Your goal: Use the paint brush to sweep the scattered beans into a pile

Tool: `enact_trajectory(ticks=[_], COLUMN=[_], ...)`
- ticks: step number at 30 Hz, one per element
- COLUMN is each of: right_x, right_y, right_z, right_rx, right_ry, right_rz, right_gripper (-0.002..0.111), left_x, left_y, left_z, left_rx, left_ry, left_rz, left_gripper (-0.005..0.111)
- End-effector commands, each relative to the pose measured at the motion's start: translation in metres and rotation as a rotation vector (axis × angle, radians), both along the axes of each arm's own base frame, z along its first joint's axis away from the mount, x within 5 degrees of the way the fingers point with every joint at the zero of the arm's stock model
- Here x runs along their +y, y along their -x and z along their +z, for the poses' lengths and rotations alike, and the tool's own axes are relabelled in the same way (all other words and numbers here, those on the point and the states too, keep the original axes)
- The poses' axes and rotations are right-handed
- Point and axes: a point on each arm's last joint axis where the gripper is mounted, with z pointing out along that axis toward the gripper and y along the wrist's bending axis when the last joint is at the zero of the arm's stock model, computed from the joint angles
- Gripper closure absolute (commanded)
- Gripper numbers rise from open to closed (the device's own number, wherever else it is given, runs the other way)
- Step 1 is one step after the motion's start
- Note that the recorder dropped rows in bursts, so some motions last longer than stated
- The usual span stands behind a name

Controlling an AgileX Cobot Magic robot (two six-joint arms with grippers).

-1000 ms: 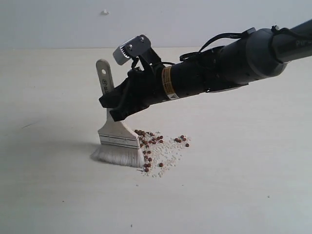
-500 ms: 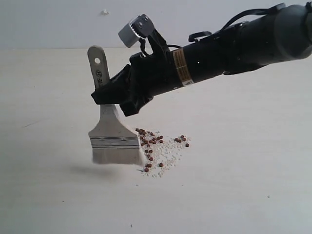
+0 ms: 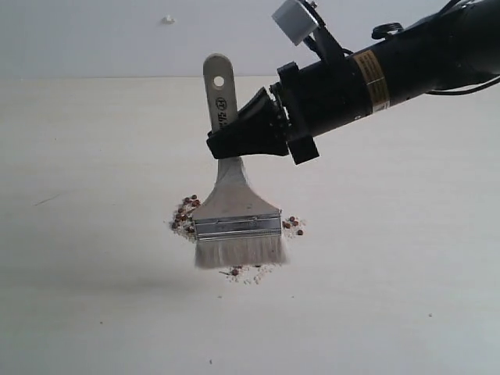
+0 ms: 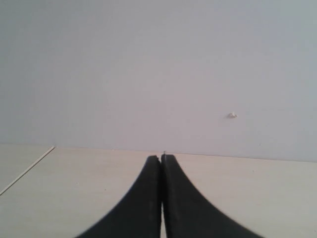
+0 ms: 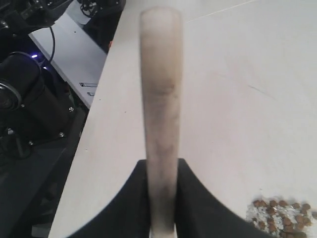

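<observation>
My right gripper (image 3: pixel 234 147) is shut on the pale wooden handle of the paint brush (image 3: pixel 236 212), which hangs upright above the table with its whitish bristles lifted off the surface. In the right wrist view the handle (image 5: pixel 159 114) runs between the black fingers (image 5: pixel 133 198). The brush covers most of the pile (image 3: pixel 248 272) of off-white grains. Reddish-brown beans (image 3: pixel 186 208) show at its left edge, and a few more beans (image 3: pixel 293 224) at its right. Beans (image 5: pixel 278 213) also appear in the right wrist view. My left gripper (image 4: pixel 161 157) is shut and empty, away from the beans.
The pale table (image 3: pixel 391 297) ends at a grey wall (image 3: pixel 94 39). The right wrist view shows the table's edge (image 5: pixel 91 129) with dark equipment (image 5: pixel 29 104) beyond it.
The right arm lifted the brush off the table and carried it to the right, so it now hangs in front of the pile. The left gripper stays as it was.
</observation>
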Motion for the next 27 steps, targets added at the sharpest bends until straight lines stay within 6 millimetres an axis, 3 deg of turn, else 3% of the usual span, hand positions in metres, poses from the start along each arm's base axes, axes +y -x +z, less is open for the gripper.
enact_trajectory(ticks=[1, 7, 13, 20, 27], right_x=[-0.002, -0.003, -0.005, -0.002, 0.008], right_y=[-0.002, 0.012, 0.016, 0.005, -0.024], right_z=[-0.012, -0.047, -0.066, -0.075, -0.062], right_rx=[0.064, 0.141, 0.09, 0.006, -0.088], right_ry=[0.0, 0.036, 0.036, 0.046, 0.027], right_rz=[-0.007, 0.022, 0.067, 0.075, 0.061], right_gripper=[0.108, 0.108, 0.108, 0.108, 0.108], left_x=[-0.001, -0.001, -0.001, -0.001, -0.001], left_y=[0.0, 0.0, 0.0, 0.0, 0.0], left_z=[-0.001, -0.001, -0.001, -0.001, -0.001], left_rx=[-0.002, -0.002, -0.002, -0.002, -0.002], left_ry=[-0.002, -0.002, -0.002, -0.002, -0.002], left_rz=[-0.008, -0.008, -0.008, -0.008, -0.008], left_gripper=[0.107, 0.107, 0.107, 0.107, 0.107])
